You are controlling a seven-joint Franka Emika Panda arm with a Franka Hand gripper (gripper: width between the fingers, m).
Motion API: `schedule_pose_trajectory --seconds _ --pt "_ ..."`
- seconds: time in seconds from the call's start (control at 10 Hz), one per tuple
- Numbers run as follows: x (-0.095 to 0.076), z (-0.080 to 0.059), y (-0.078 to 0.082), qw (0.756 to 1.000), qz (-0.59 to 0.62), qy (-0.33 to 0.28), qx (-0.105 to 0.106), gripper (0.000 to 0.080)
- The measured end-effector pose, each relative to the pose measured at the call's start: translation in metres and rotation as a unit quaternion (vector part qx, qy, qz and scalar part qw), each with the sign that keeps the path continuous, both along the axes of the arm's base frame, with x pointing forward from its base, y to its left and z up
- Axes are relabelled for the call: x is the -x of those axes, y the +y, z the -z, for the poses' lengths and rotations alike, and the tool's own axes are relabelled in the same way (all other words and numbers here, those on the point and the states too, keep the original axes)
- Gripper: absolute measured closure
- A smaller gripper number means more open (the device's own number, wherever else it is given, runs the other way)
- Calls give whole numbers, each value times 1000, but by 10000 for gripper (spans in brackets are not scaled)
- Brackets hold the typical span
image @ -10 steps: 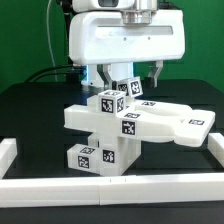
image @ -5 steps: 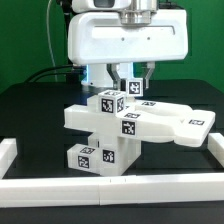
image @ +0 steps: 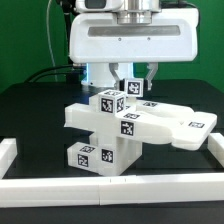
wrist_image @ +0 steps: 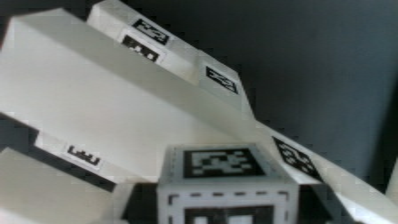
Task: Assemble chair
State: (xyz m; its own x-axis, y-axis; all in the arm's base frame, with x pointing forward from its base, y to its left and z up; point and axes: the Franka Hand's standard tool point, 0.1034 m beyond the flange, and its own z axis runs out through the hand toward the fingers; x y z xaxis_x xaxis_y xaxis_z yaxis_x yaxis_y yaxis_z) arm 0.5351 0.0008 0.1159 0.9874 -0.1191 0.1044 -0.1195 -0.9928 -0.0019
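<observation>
The partly built chair [image: 120, 125] stands mid-table: stacked matte-white slabs and blocks with black-and-white tags, and a long flat slab [image: 185, 125] reaching toward the exterior view's right. My gripper [image: 135, 80] hangs over its back. Its dark fingers close in on a small tagged cube-ended leg [image: 132, 89] sitting on top of the stack. In the wrist view that leg [wrist_image: 222, 170] fills the space between the dark fingers [wrist_image: 150, 205] of the gripper [wrist_image: 222, 205], which touch both its sides. The chair's flat tagged slabs [wrist_image: 107, 90] lie beyond it.
Plain white border rails run along the table's front [image: 110, 190], the exterior view's left [image: 8, 150] and right [image: 215, 145]. The table top is black. The arm's large white housing [image: 130, 40] hides what lies behind the chair.
The finger on the exterior view's right has moved inward against the small leg. The housing has shifted slightly. The chair stack has turned slightly.
</observation>
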Motion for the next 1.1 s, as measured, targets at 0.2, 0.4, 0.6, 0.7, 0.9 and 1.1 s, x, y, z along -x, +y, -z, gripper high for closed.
schedule_pose_trajectory --seconds 0.2,0.4,0.6,0.7,0.9,1.1 --pt "-5 -3 -4 994 104 7 -24 520" --pt "-1 0 -3 976 213 10 -52 520" --pt "-1 1 -2 961 269 9 -60 519" --pt "-1 1 -2 954 293 10 -62 519" --pt "-2 1 -6 927 366 10 -81 519" --pt "-2 1 -6 913 398 11 -91 519"
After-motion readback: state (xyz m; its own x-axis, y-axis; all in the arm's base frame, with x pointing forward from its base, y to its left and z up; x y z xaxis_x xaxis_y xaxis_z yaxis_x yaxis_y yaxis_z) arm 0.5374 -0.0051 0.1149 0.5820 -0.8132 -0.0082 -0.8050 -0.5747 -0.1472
